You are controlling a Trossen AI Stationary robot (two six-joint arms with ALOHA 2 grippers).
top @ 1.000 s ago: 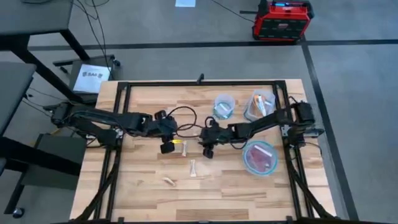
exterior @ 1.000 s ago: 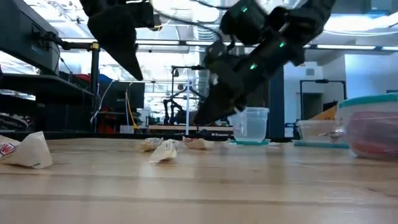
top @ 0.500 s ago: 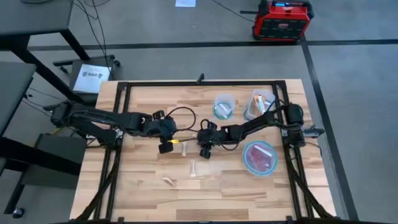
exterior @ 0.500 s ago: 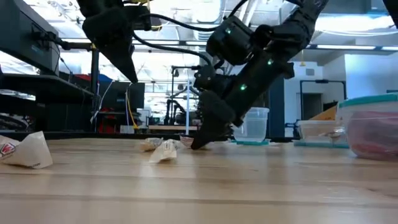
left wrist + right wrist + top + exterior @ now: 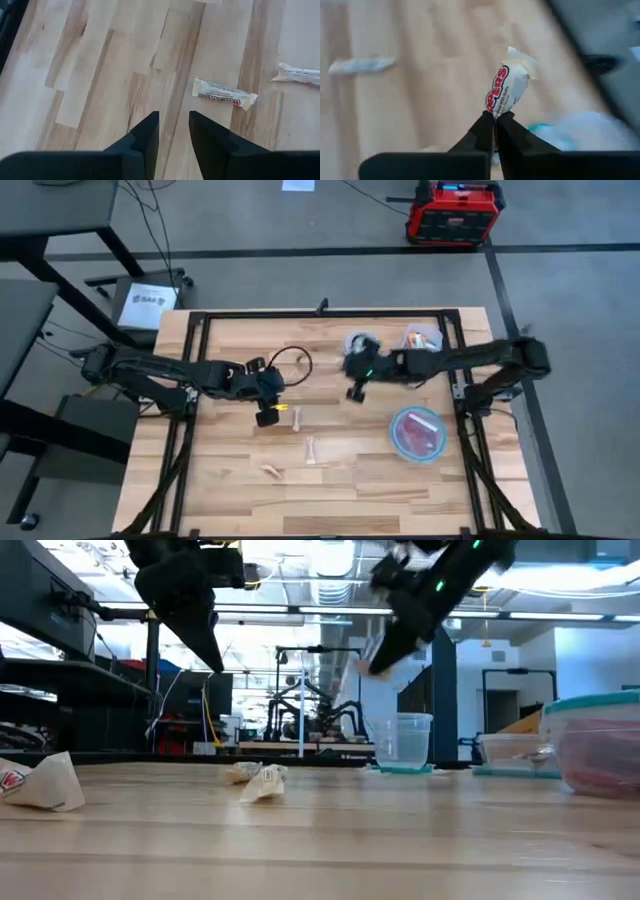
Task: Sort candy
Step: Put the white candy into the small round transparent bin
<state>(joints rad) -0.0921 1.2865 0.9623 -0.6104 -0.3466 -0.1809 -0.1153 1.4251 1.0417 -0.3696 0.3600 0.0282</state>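
Observation:
My right gripper (image 5: 354, 391) hangs high over the table's middle, near a clear cup (image 5: 360, 346), shut on a pale white candy (image 5: 511, 84) with red lettering; the low view shows it well above the tabletop (image 5: 372, 665). My left gripper (image 5: 268, 418) hovers left of centre, open, its fingers (image 5: 145, 137) pointing down at bare wood. Three pale candies lie flat on the table: one (image 5: 296, 418) beside the left gripper, one (image 5: 310, 449) nearer, one (image 5: 272, 471) nearest the front. My right gripper pinches the candy by one twisted end of its wrapper (image 5: 494, 113) between its two fingertips. The rest of the candy sticks out beyond the fingertips, lifted clear of the table.
A blue-rimmed lidded tub (image 5: 418, 433) with red sweets stands at the right. Another clear container (image 5: 422, 340) stands at the far right beside the cup. A black frame rail (image 5: 320, 315) runs along the far edge. Bare wood lies toward the near edge.
My right gripper dropped to the table at the middle, took hold of a pale candy there, then rose and swung toward the far right, toward the clear cup, carrying the candy clear of the table. My left gripper stayed put.

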